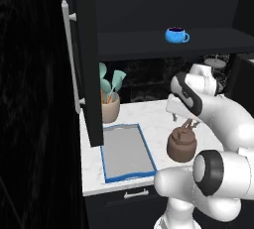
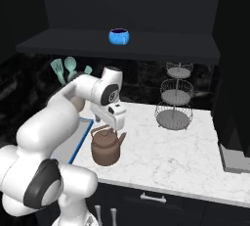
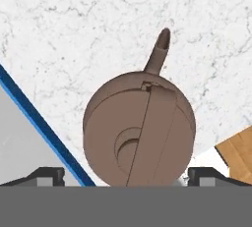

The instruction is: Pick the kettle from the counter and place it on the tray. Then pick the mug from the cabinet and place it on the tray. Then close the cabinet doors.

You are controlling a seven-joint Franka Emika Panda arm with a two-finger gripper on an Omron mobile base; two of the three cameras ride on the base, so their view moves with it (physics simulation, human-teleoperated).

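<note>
Left base view: one squat round brown kettle (image 1: 181, 144) with an arched thin handle stands on the white marble-patterned counter (image 1: 149, 119), just right of one flat grey tray with a blue raised rim (image 1: 126, 151). One small glossy blue mug (image 1: 176, 35) sits on the black cabinet's shelf (image 1: 168, 43), beside one open black door (image 1: 82, 59).

Right base view: a three-tier wire stand (image 2: 175, 96) is on the counter.

Hand view: the gripper (image 3: 125, 174) hangs over the kettle, fingers (image 3: 49, 176) spread wide either side, grasping nothing.
</note>
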